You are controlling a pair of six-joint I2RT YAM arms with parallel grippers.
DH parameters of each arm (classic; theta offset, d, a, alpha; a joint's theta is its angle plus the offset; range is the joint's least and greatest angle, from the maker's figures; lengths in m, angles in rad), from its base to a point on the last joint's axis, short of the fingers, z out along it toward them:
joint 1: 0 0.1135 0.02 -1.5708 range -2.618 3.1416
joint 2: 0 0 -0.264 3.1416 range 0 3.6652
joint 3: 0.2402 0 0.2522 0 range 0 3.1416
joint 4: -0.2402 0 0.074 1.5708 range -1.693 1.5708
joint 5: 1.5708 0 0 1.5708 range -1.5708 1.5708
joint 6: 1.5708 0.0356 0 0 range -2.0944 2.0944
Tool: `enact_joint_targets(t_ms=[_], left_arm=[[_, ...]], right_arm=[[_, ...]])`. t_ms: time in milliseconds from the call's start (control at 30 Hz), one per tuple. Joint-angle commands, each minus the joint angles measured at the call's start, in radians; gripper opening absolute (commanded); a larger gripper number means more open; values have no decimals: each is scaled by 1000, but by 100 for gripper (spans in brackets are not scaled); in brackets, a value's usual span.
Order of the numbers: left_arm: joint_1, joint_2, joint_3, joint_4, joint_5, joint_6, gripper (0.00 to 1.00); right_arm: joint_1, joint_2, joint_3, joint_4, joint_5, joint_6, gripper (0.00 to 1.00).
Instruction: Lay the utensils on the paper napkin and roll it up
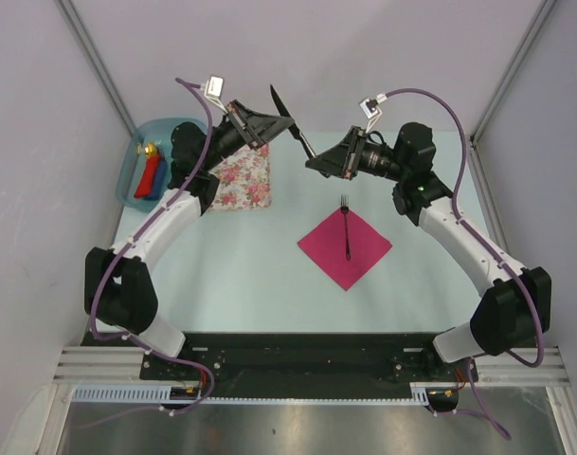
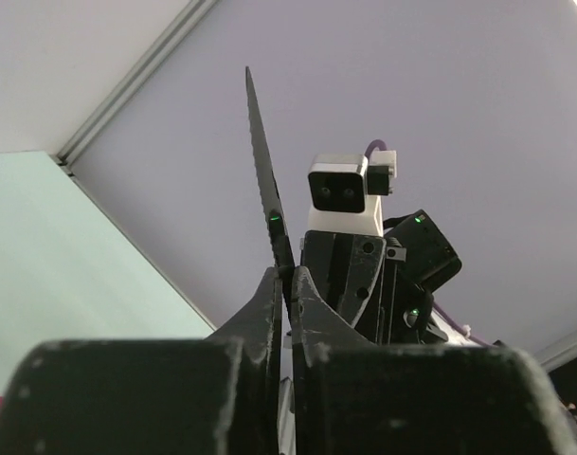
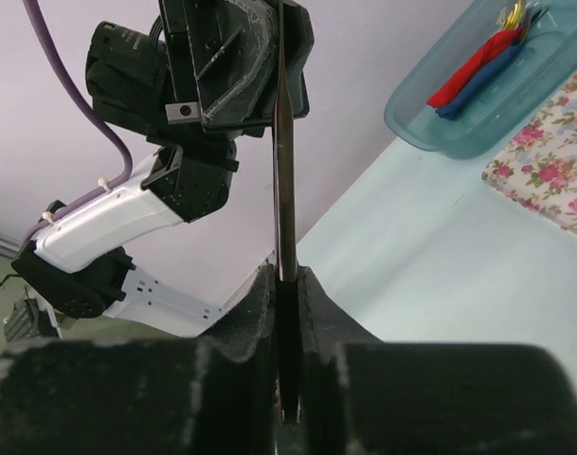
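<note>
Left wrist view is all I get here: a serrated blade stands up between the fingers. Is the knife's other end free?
Observer: No. The right end effector is shut on the handle of the knife.
Operator: Where is the fork?
Observer: The fork lies flat on the pink napkin, along its diagonal.
Operator: Is the knife over that napkin?
Observer: No; the top view shows it beyond the napkin's far corner.
</note>
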Motion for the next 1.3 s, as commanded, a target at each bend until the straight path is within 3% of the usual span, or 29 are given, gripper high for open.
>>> enact_joint_targets(t_ms=[0, 67, 100, 167, 200, 300, 333, 367, 467, 500, 533, 633, 767, 933, 1100, 1267], left_arm=[[-2, -8, 19, 98, 12, 3, 0], [-2, -10, 16, 106, 21, -2, 0], [-3, -11, 15, 111, 32, -2, 0], [-5, -25, -2, 106, 35, -2, 0], [-5, -30, -10, 100, 35, -3, 0], [-8, -47, -40, 76, 38, -2, 0], [-8, -53, -56, 66, 41, 1, 0], [-10, -54, -63, 34, 39, 6, 0], [-10, -60, -102, 2, 36, 11, 0], [-10, -61, -109, -7, 33, 15, 0], [-11, -61, -117, -24, 32, 33, 0], [-13, -64, -132, -84, 4, 57, 0], [-23, -41, -131, -142, 1, 83, 0], [-28, -41, -159, -173, -27, 118, 0], [-33, -18, -163, -190, -33, 121, 0], [-36, -2, -163, -202, -19, 127, 0]], right_arm=[[-5, -65, 37, -33, 24, -50, 37], [-21, -77, 42, -64, 51, -92, 49], [-28, -80, 46, -100, 64, -113, 74], [-46, -98, 68, -151, 126, -207, 86], [-51, -104, 74, -208, 154, -236, 99], [-22, -120, 138, -383, 303, -503, 100], [3, -124, 158, -418, 437, -588, 100], [68, -132, 183, -478, 532, -804, 100], [181, -126, 169, -495, 902, -1105, 100], [205, -138, 165, -492, 939, -1115, 100], [201, -140, 174, -515, 883, -1118, 100], [193, -85, 302, -723, 738, -1091, 100], [189, 73, 486, -1011, 684, -973, 100], [126, 190, 617, -1078, 520, -799, 98], [115, 235, 616, -1090, 438, -718, 61], [126, 265, 626, -1067, 466, -702, 47]])
